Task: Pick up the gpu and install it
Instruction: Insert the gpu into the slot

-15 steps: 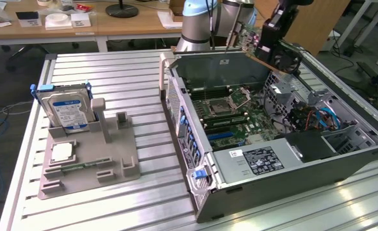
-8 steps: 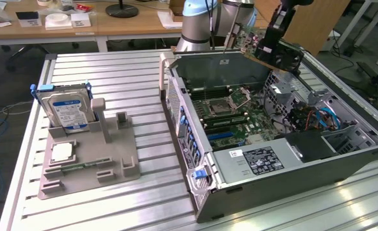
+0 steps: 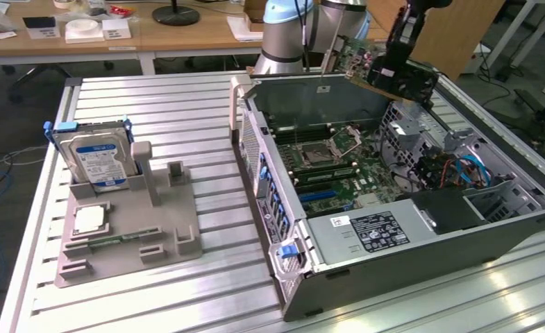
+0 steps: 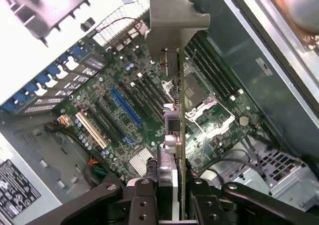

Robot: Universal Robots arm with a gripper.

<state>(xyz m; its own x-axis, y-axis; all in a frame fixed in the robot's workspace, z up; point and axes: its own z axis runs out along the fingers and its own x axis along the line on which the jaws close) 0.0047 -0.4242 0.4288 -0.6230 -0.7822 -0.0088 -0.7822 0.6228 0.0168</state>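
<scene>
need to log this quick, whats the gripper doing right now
Gripper: shut on the gpu, holding it above the open computer case.

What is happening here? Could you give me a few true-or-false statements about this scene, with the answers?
1. The gripper holds the gpu between its fingers. True.
2. The gpu is already seated in the motherboard. False: it hangs above the computer case, clear of the board.
3. The hard drive stands upright in a grey holder outside the case. True.
4. The case is closed up. False: its side is open and the inside shows.
5. The blue slot on the motherboard has a card in it. False: it is empty.
</scene>
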